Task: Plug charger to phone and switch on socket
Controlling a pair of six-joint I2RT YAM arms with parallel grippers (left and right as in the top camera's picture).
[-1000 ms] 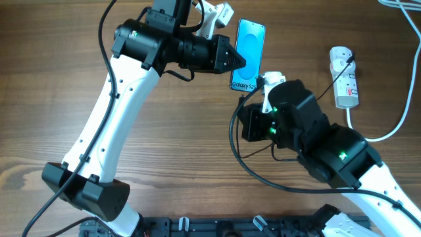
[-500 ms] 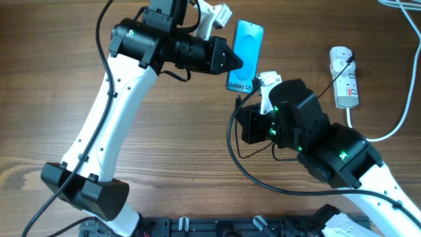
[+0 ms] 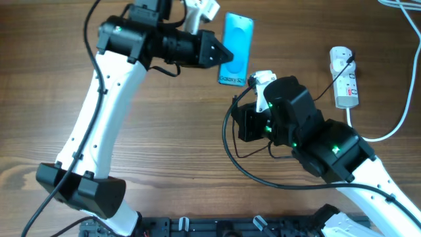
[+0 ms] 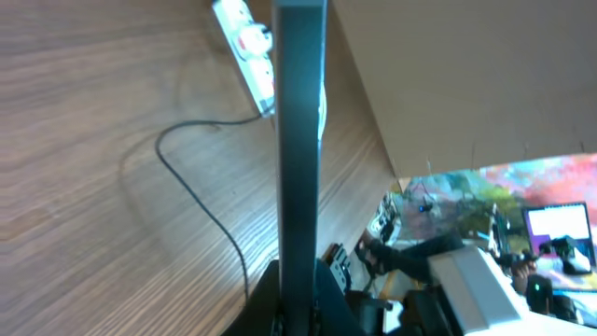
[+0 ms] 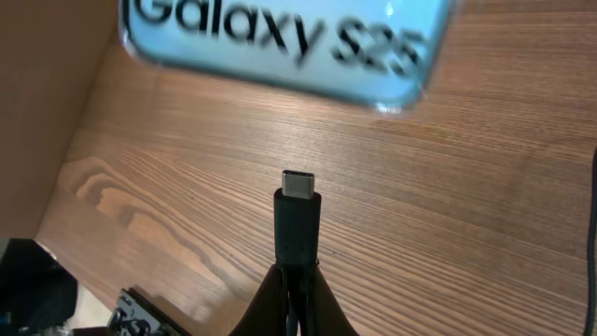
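My left gripper (image 3: 220,54) is shut on the phone (image 3: 237,47) and holds it off the table, turquoise screen up. In the left wrist view the phone (image 4: 300,140) shows edge-on between the jaws (image 4: 300,308). My right gripper (image 3: 242,108) is just below the phone's bottom edge, shut on the charger's black plug (image 5: 298,210). In the right wrist view the jaws (image 5: 298,280) point the plug's metal tip at the phone's "Galaxy S25" end (image 5: 280,37), a short gap apart. The black cable (image 3: 230,151) loops under the right arm. The white socket (image 3: 345,78) lies at the right, also visible in the left wrist view (image 4: 250,47).
A thick white cord (image 3: 395,125) runs from the socket toward the right edge. The left arm's white link (image 3: 99,131) crosses the left half of the wooden table (image 3: 171,145). A black rail (image 3: 230,227) lines the front edge.
My left gripper has carried the phone left and a little farther back. My right gripper with the plug has followed slightly left, staying below the phone's bottom edge.
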